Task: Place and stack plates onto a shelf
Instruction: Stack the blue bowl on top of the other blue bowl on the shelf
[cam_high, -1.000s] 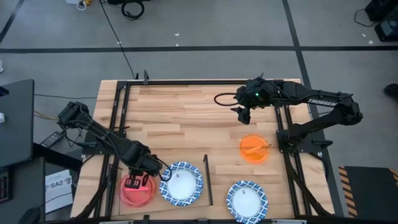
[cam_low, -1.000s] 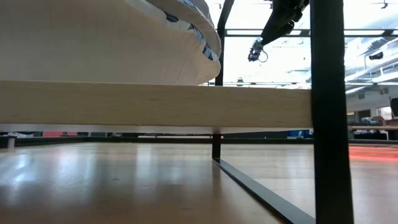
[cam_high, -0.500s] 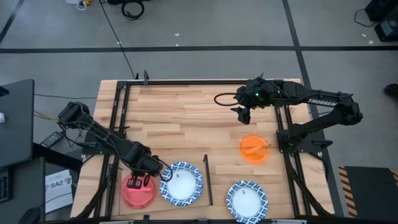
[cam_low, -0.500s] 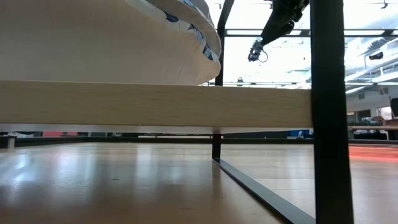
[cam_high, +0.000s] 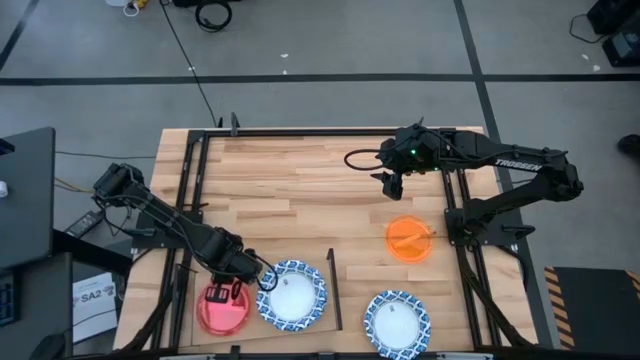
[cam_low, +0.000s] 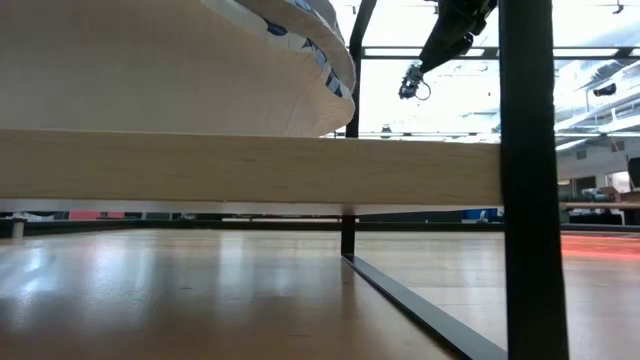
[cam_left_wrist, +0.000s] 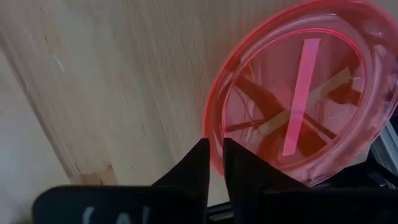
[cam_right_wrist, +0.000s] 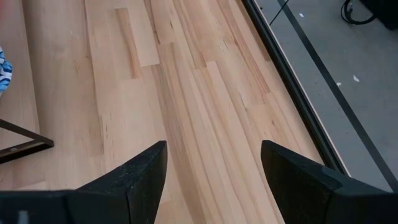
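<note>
I've got the left gripper (cam_high: 232, 291) down at the near left corner, right over the far rim of the red plate (cam_high: 222, 308), which lies flat on the pale shelf (cam_high: 262, 332). From the left wrist camera the jaws straddle that translucent rim (cam_left_wrist: 214, 146) with only a thin gap between the two dark fingers (cam_left_wrist: 194, 163) — whether they're pinching the rim or just off it, I can't tell. Just beside the red plate, to its right on the same shelf, sits a blue-and-white plate (cam_high: 292, 296), the two rims touching or nearly so. A second blue-and-white plate (cam_high: 397, 322) lies further right, past the shelf's upright black bar (cam_high: 333, 290), on the butcher-block surface (cam_high: 300, 190). The orange plate (cam_high: 409, 239) rests on that surface near the right arm's base. My right gripper (cam_high: 391, 183) hangs above the bare far part of the surface, well apart from every plate — jaws spread wide, nothing between them, as the right wrist camera shows. Down at the low camera, a blue-patterned plate's underside (cam_low: 300, 45) fills the upper left, sitting on the shelf's wooden edge.
</note>
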